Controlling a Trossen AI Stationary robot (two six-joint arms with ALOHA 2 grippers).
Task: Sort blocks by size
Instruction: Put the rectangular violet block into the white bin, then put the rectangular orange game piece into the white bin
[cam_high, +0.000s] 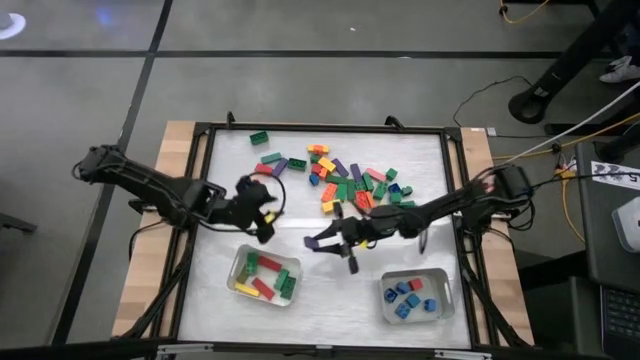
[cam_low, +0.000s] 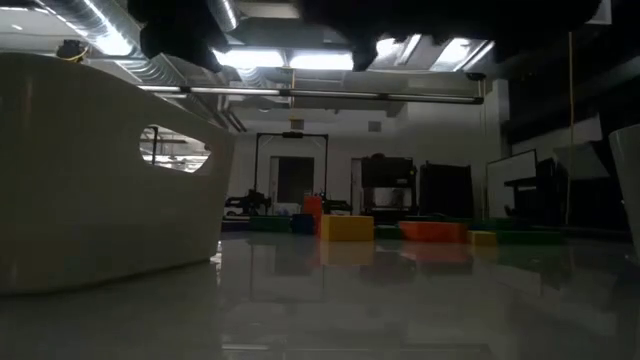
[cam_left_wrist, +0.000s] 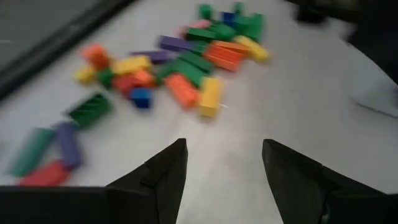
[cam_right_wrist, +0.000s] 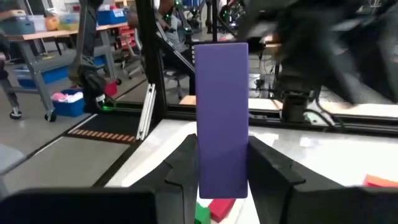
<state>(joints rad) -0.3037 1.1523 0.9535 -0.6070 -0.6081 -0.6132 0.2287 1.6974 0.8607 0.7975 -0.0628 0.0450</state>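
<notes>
The blocks (cam_high: 350, 182) lie in a loose pile on the white table top, toward its far side; they also show in the left wrist view (cam_left_wrist: 186, 65) and in the low view (cam_low: 347, 227). My left gripper (cam_high: 262, 207) hovers left of the pile, open and empty (cam_left_wrist: 224, 168). My right gripper (cam_high: 318, 242) is near the table's middle, shut on a long purple block (cam_right_wrist: 222, 118). A red block and a green block (cam_right_wrist: 210, 211) show below the purple one. My right gripper pinches the long purple block by its two long sides (cam_right_wrist: 222, 177) between its two fingers (cam_right_wrist: 185, 163), near one end of the block. The fingers reach about level toward the table's left side. The rest of the block sticks out past the fingertips.
A pale tray (cam_high: 240, 284) near the front left holds long red, green and yellow blocks. A second tray (cam_high: 386, 312) at the front right holds small blue blocks. A black frame (cam_high: 200, 200) runs round the table top. Bare table lies between the trays.
</notes>
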